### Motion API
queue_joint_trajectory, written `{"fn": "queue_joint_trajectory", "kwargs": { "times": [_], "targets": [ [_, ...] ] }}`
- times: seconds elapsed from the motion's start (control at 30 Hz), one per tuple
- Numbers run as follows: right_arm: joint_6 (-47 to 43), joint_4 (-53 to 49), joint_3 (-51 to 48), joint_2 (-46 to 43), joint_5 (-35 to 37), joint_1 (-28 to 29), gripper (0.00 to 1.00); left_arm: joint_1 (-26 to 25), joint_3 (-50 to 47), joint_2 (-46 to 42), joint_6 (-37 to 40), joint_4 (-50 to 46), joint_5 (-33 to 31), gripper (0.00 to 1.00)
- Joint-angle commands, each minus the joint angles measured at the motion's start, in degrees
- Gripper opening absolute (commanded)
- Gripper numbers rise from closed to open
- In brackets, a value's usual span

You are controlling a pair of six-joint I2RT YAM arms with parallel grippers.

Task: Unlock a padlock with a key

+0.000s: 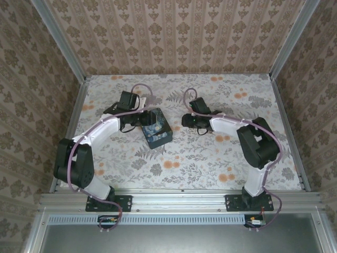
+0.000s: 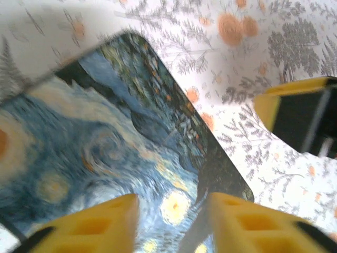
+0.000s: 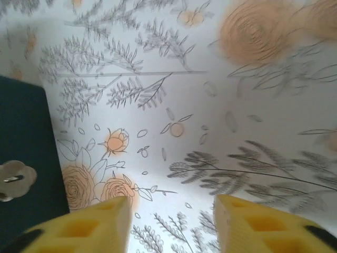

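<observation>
the left gripper (image 2: 172,204) stands with its ribbed yellow fingers (image 2: 95,227) apart and nothing between them, poised over the lid of the box (image 2: 105,137); whether it touches the lid cannot be told. the right gripper (image 3: 169,204) likewise has its fingers spread and holds nothing, above bare cloth (image 3: 237,105) just beside the box's dark blue wall. where the key lies cannot be told from these views. on that dark wall sits a small pale fitting (image 3: 13,179) shaped like a flower. the box is a block with rounded corners, its lid painted with swirling blues, pale yellow stars and a dark spire-like form, glossy enough to catch the light. seen from above, it rests askew on the table between the two grippers, the left one at its far-left corner and the right one a little apart to its right. the cloth is white, printed with grey ferns, leaves and orange blossoms. a yellow-edged black piece (image 2: 300,113) juts in over the cloth beyond the box in the left wrist view. the white arms carry pinkish cables, and damask-patterned walls enclose the table.
</observation>
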Motion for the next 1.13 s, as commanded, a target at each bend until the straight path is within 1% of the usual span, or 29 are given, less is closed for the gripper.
{"fn": "queue_joint_trajectory", "kwargs": {
  "times": [0.0,0.03,0.07,0.1,0.17,0.2,0.27,0.3,0.33,0.37,0.4,0.43,0.47,0.5,0.53,0.57,0.6,0.63,0.67,0.7,0.73,0.77,0.8,0.87,0.9,0.93,0.97,1.0,1.1],
  "targets": [
    [-5.43,-0.95,-2.82,-7.9,1.66,-3.39,0.87,2.29,1.17,-5.01,5.12,2.33,-8.46,0.99],
    [-6.02,-0.8,-3.85,-9.57,2.49,-5.37,1.0,3.56,-0.57,-6.05,7.15,4.69,-12.66,1.0],
    [-7.45,-0.07,-5.35,-11.9,4.65,-7.29,1.0,5.18,-2.88,-7.19,9.77,7.77,-17.91,1.0],
    [-9.9,1.37,-7.23,-14.37,8.13,-8.93,1.0,7.02,-6.61,-8.51,13.98,12.43,-21.48,1.0],
    [-15.95,5.7,-12.2,-19.11,15.48,-11.43,1.0,9.56,-15.26,-12.15,21.82,22.04,-27.7,1.0],
    [-18.5,8.1,-15.42,-22.18,19.17,-12.32,1.0,11.41,-19.38,-14.08,24.42,25.67,-29.22,1.0],
    [-22.05,13.81,-22.43,-27.37,21.11,-14.85,1.0,15.86,-25.38,-15.54,27.46,30.9,-26.97,1.0],
    [-21.79,15.55,-25.05,-28.12,20.46,-16.77,1.0,17.31,-29.16,-15.22,27.69,36.15,-27.53,1.0],
    [-21.65,16.53,-26.74,-28.05,20.64,-18.3,1.0,18.86,-32.56,-14.62,26.92,42.29,-25.71,1.0],
    [-21.44,21.0,-29.31,-27.33,21.22,-19.54,1.0,20.31,-36.01,-13.35,26.62,49.46,-22.98,1.0],
    [-22.03,29.27,-33.02,-25.86,21.35,-20.19,1.0,20.88,-38.63,-10.9,25.81,56.58,-23.02,1.0],
    [-23.03,38.16,-36.1,-24.62,21.08,-20.62,1.0,22.02,-38.39,-8.96,24.5,59.86,-21.31,1.0],
    [-24.41,36.55,-35.25,-24.55,20.46,-20.79,1.0,24.38,-36.65,-8.19,21.59,57.35,-15.32,1.0],
    [-27.87,42.02,-35.94,-22.0,19.8,-20.72,1.0,25.94,-37.75,-5.7,21.23,63.14,-10.17,1.0],
    [-28.33,46.75,-36.95,-19.81,17.82,-21.65,1.0,25.98,-38.76,-3.59,21.27,66.01,-10.69,1.0],
    [-27.17,47.68,-36.54,-17.34,15.31,-23.11,1.0,24.85,-41.03,-0.03,21.5,73.41,-14.37,1.0],
    [-26.37,47.72,-36.87,-17.81,14.2,-24.11,0.99,23.74,-41.62,1.34,22.22,77.42,-16.62,1.0],
    [-25.65,47.27,-37.62,-18.67,12.16,-25.06,0.99,23.06,-40.27,-0.44,21.88,70.98,-19.04,1.0],
    [-25.56,53.92,-40.84,-17.22,10.68,-25.58,0.99,21.31,-39.46,0.09,22.66,70.14,-24.0,1.0],
    [-25.69,65.02,-43.9,-14.12,11.52,-25.62,1.0,19.55,-40.44,0.48,23.63,72.95,-27.26,1.0],
    [-25.51,63.49,-44.5,-15.87,10.33,-25.99,1.0,18.3,-41.01,0.02,23.82,73.35,-29.91,1.0],
    [-25.12,58.84,-43.74,-17.34,9.38,-26.39,1.0,17.31,-41.9,0.33,24.01,75.39,-33.09,1.0],
    [-24.94,60.81,-43.35,-15.82,9.93,-26.39,1.0,17.3,-41.88,0.84,24.16,76.69,-34.0,1.0],
    [-24.95,56.38,-41.67,-16.59,10.21,-26.21,1.0,17.96,-41.15,0.11,23.18,73.66,-32.85,1.0],
    [-25.12,57.83,-42.01,-16.09,10.12,-26.17,1.0,17.72,-41.42,0.54,23.7,74.92,-32.42,1.0],
    [-25.13,57.94,-42.01,-16.13,10.14,-26.17,1.0,18.28,-40.68,0.68,23.92,73.94,-30.4,1.0],
    [-25.06,56.87,-41.8,-16.41,10.21,-26.16,1.0,20.26,-39.4,0.18,22.77,70.42,-25.67,1.0],
    [-25.12,57.6,-41.88,-16.13,10.19,-26.17,1.0,21.22,-39.05,0.25,22.72,69.65,-23.18,1.0],
    [-25.08,57.16,-41.79,-16.27,10.39,-26.17,1.0,20.53,-39.51,0.22,23.45,70.65,-23.44,1.0]
  ]
}}
